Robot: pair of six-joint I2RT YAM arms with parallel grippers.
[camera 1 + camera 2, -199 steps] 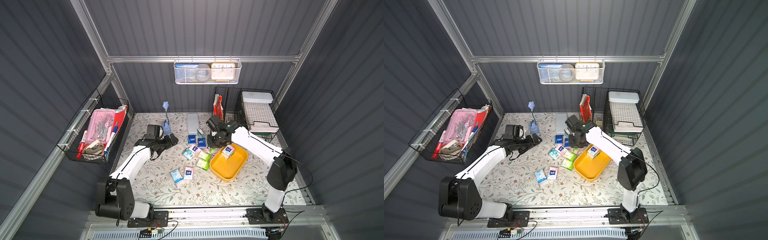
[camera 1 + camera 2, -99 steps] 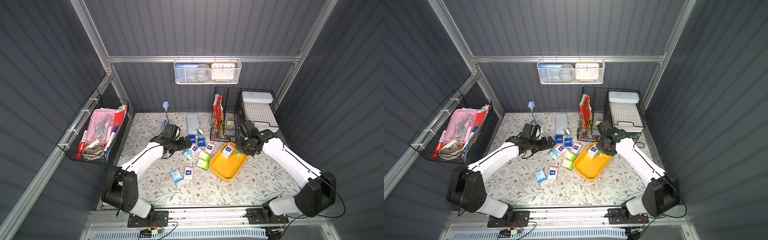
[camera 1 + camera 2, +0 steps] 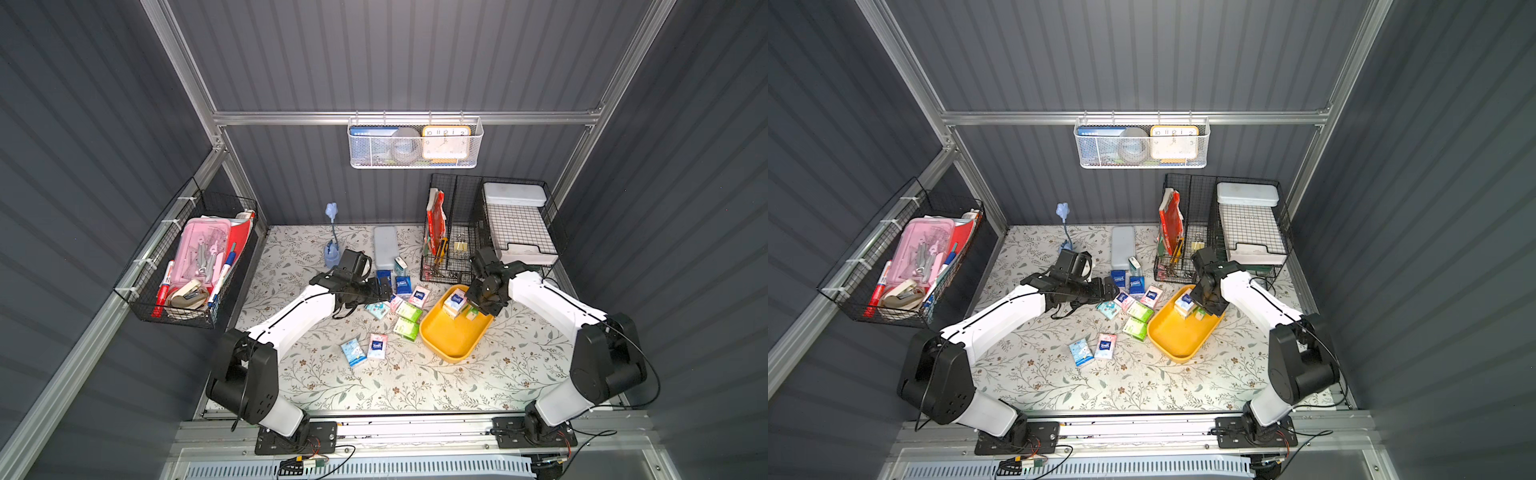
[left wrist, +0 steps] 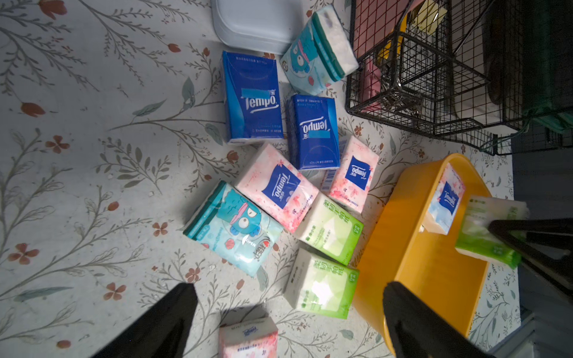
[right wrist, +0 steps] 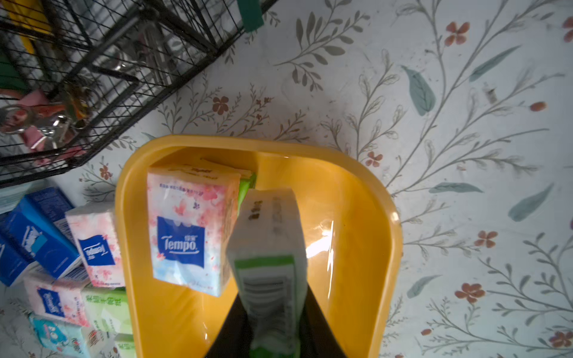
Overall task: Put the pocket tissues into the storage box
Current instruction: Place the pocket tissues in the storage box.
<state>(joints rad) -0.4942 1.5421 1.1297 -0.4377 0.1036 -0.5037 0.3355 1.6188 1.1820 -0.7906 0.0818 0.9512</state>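
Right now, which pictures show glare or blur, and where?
In the right wrist view, glare sits on the floor of the storage box, and the held green packet, close to the lens, is blurred; in the left wrist view, the light is dim, with a white glare on a lying green packet; in both top views the table is bright and sharp, the walls dark.
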